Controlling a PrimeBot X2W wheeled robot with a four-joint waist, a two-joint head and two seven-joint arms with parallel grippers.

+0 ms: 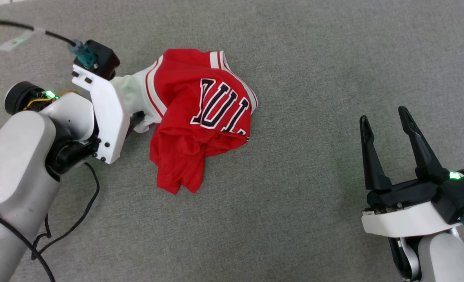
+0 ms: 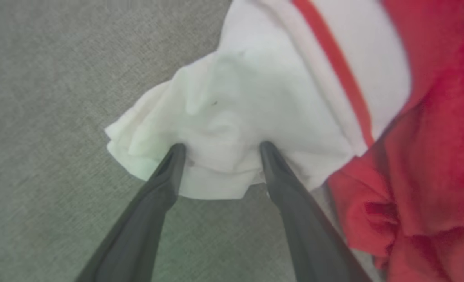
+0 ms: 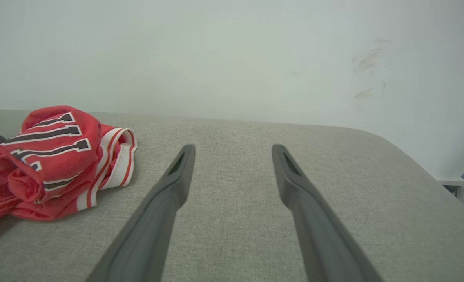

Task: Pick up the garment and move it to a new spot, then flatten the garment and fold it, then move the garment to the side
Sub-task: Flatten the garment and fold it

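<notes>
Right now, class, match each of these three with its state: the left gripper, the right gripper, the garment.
1. left gripper
2. right gripper
3. garment

A. open, over the bare grey surface
B. crumpled in a heap
C. open, fingertips at the white sleeve

Pairs: 1-C, 2-A, 3-B

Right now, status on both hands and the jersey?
Left hand open, tips on the white sleeve of the crumpled red thin-fabric jersey. Right hand open, apart over grey cloth surface. Black cable beside left arm, off jersey.
</notes>
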